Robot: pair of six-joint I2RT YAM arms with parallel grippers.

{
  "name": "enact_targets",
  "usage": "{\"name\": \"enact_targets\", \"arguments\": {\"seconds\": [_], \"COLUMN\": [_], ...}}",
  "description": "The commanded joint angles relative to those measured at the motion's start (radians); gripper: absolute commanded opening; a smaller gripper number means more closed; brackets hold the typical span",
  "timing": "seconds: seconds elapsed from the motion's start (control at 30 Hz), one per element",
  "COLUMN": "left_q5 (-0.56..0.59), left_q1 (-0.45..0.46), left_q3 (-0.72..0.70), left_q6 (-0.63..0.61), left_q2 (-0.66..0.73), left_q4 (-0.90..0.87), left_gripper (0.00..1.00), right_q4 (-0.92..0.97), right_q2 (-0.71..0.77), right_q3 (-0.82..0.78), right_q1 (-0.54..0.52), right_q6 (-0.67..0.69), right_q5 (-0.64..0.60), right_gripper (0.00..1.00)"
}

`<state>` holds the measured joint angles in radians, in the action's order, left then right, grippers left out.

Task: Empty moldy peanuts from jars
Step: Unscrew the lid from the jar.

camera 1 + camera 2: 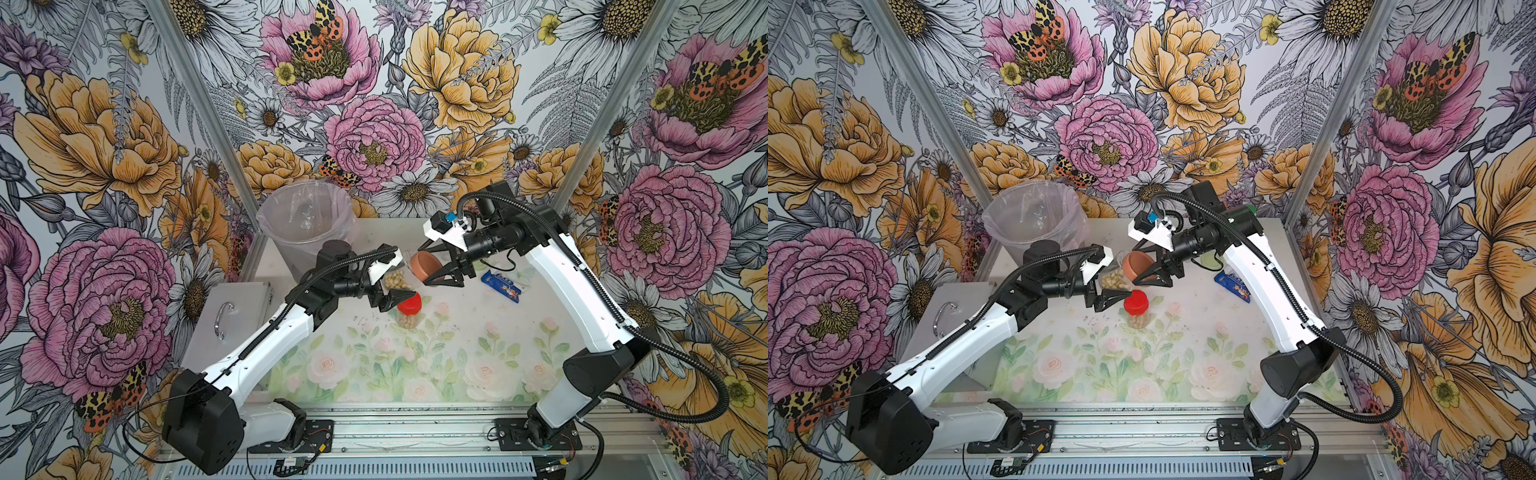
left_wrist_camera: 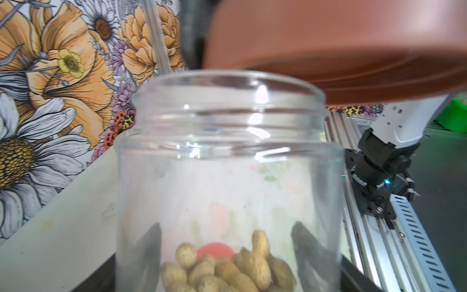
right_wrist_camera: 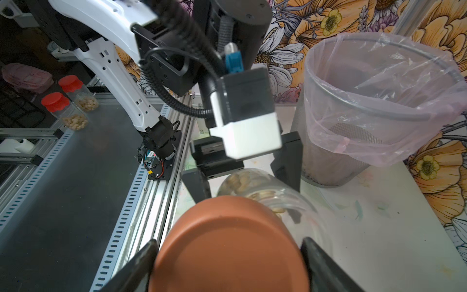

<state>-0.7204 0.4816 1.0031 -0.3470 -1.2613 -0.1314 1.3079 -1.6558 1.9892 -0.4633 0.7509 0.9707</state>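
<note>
My left gripper [image 1: 397,286] is shut on a clear lidless jar [image 1: 392,277], held tilted above the table; through its wall in the left wrist view my fingers [image 2: 149,247] show on both sides. Moldy peanuts [image 2: 227,265] lie in the jar's lower end. My right gripper [image 1: 436,266] is shut on the brown lid [image 1: 426,266], just off the jar's mouth; the right wrist view shows the lid [image 3: 227,247] between both fingers. A red-lidded jar [image 1: 409,309] of peanuts stands on the table under my left gripper. A light green lid [image 1: 1210,261] peeks from behind the right arm.
A bin with a plastic liner [image 1: 307,224] stands at the back left, close behind the left wrist. A metal box with a handle [image 1: 226,320] lies at the left edge. A blue wrapper [image 1: 503,286] lies right of the lid. Two red-lidded jars [image 3: 60,103] sit beyond the front rail.
</note>
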Motion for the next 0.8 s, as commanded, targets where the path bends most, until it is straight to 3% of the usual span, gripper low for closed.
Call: {"name": "enact_targets", "arguments": {"seconds": [0.0, 0.2, 0.4, 0.63, 0.77], "left_q5": [0.030, 0.040, 0.064, 0.077, 0.081], "left_q1": [-0.012, -0.012, -0.016, -0.028, -0.035], "left_q3": [0.051, 0.048, 0.043, 0.049, 0.067], "left_q6": [0.003, 0.005, 0.010, 0.009, 0.003], "left_q2": [0.007, 0.014, 0.025, 0.027, 0.020], "left_q4": [0.060, 0.067, 0.075, 0.065, 0.046], "left_gripper": [0.07, 0.07, 0.08, 0.08, 0.09], "right_q4": [0.047, 0.010, -0.109, -0.472, -0.647], "right_q2": [0.032, 0.056, 0.068, 0.134, 0.105], "right_q3": [0.009, -0.022, -0.137, -0.456, -0.581], "right_q1": [-0.001, 0.011, 0.110, 0.219, 0.277], "right_q6": [0.022, -0.037, -0.169, -0.476, -0.704], "right_q5": [0.066, -0.027, -0.059, -0.146, -0.294], "right_gripper": [0.74, 0.72, 0.72, 0.75, 0.75]}}
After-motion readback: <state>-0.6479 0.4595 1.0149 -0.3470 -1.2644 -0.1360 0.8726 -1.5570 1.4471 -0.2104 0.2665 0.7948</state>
